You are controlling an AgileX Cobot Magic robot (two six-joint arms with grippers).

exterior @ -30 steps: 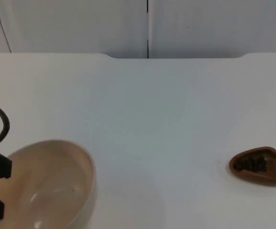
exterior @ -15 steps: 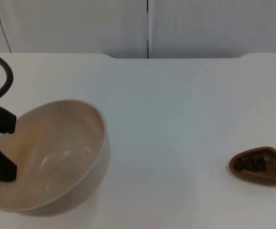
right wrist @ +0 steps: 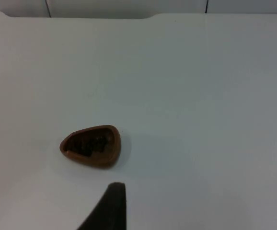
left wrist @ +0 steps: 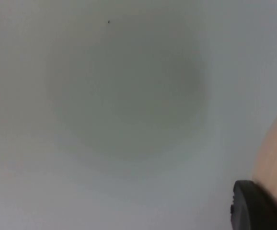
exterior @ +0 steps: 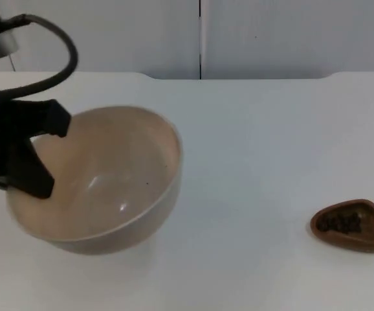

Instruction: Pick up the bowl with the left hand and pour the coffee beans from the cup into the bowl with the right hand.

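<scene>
Left hand grasps the beige bowl's 9 o'clock rim above the table; brown cup of coffee beans sits at 4 o'clock; right hand is empty, but whether it is open or closed cannot be told.

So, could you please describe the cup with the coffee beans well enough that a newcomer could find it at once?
Start from the white table that ends at the grey partition wall and look to its right side, far from the large beige bowl that the left gripper holds up. There sits the cup: small, brown, a rounded teardrop shape, with dark coffee beans inside.
</scene>
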